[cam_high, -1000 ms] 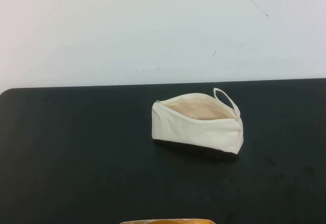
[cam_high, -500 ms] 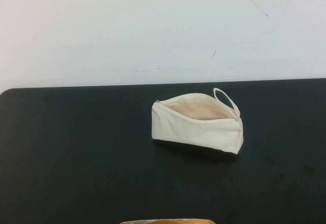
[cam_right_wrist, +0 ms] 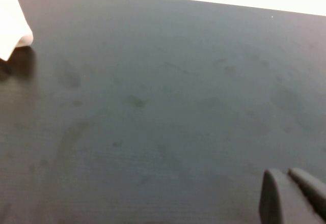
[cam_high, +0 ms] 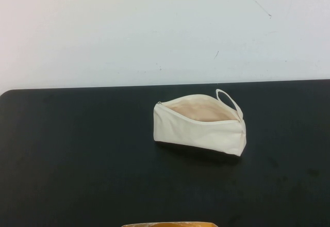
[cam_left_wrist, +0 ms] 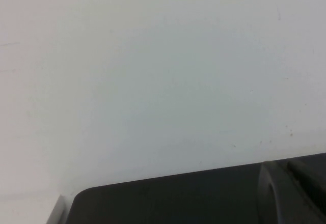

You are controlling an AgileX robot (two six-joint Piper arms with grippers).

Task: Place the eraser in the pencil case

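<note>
The cream-white pencil case [cam_high: 200,126] lies on the black table [cam_high: 77,155], right of centre, unzipped, with its beige lining showing and its loop strap at the far right end. One corner of it shows in the right wrist view [cam_right_wrist: 12,25]. The eraser is not in view anywhere. Neither arm shows in the high view. My left gripper [cam_left_wrist: 282,165] is shut and empty, held up and pointing at the white wall. My right gripper [cam_right_wrist: 285,173] is shut and empty, above bare table, well apart from the case.
A white wall [cam_high: 165,26] rises behind the table's far edge. A yellow-orange thing [cam_high: 170,224] pokes in at the near edge of the high view. The table's rounded far left corner [cam_left_wrist: 76,198] shows in the left wrist view.
</note>
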